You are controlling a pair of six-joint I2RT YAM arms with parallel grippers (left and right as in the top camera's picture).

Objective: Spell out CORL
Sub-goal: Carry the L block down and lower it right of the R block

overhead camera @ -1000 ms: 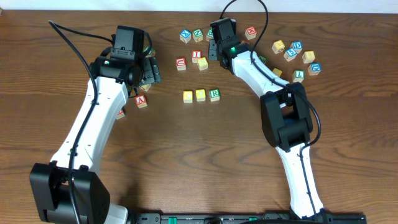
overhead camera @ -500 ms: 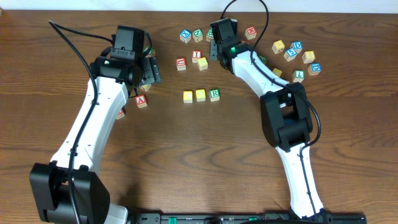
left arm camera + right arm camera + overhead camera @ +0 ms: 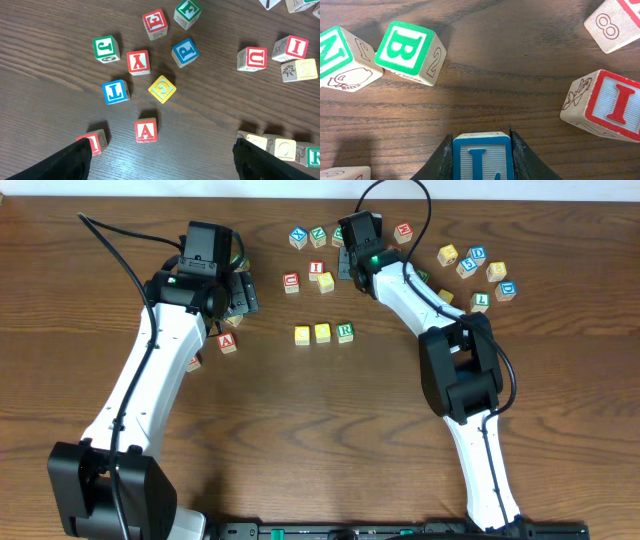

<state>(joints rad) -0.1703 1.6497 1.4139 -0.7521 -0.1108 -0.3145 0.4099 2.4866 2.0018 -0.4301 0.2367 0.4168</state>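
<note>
Across the table [image 3: 300, 430], both arms reach toward the far edge.

Left arm [image 3: 150, 370]: runs from the near-left base up and slightly right, wrist bent over a loose cluster of blocks.

Right arm [image 3: 410, 295]: goes up from the near-right base, folds at a dark elbow mid-table, then stretches left to the far-centre blocks.

Left end effector [image 3: 162, 150]: fingers wide apart with nothing between them, above the loose cluster of blocks. Red A block [image 3: 145, 131] is just ahead of it.

Right end effector [image 3: 482, 150]: clamped on the blue L block [image 3: 482, 162], one finger on each side face. Can't tell whether the L rests on the table or is lifted.

Word row [image 3: 322, 332], nearer mid-table: two yellow blocks, then the green R block [image 3: 345, 332], side by side.

The L is not in that row. It is beyond it, at the far centre, between the green B block [image 3: 407, 50] and the red I block [image 3: 607, 105], and apart from both.

Diff vs the earlier overhead frames: none visible. Both arms keep the same pose and the blocks haven't shifted.
</note>
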